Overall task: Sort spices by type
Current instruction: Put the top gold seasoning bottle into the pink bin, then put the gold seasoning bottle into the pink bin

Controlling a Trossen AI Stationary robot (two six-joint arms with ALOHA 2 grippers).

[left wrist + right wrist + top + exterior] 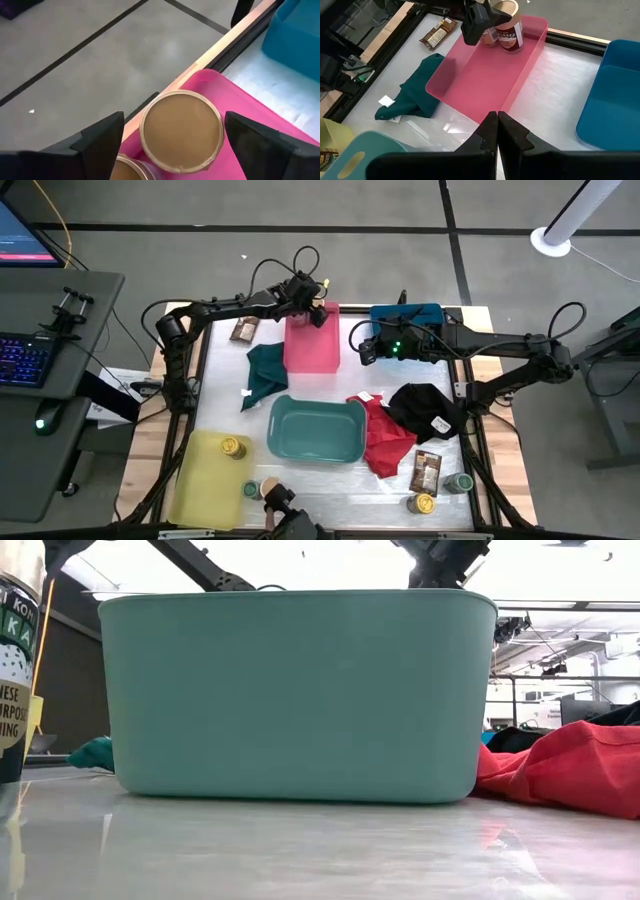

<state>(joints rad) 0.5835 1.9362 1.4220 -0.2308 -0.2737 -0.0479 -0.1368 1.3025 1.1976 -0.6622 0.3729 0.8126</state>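
The left gripper (pixel 318 308) hangs over the far end of the pink bin (pixel 312 345), fingers spread wide on either side of a tan-lidded jar (pixel 181 130) that stands in the bin's far corner, pads clear of it on both sides. A second tan-lidded jar (pixel 490 35) sits just beside the first, partly hidden by the gripper in the right wrist view. The right gripper (pixel 362 345) waits over the bench between the pink bin and the blue bin (pixel 408 315), fingers pressed together on nothing. More spices are scattered around: a yellow-lidded jar (pixel 233 447) in the yellow bin (pixel 205 490), a brown packet (pixel 244 329) by the far left edge of the bench, another packet (pixel 427 470) near the red cloth (pixel 385 442), and two jars (pixel 440 492) at the near right corner. The teal bin (pixel 315 430) sits mid-bench.
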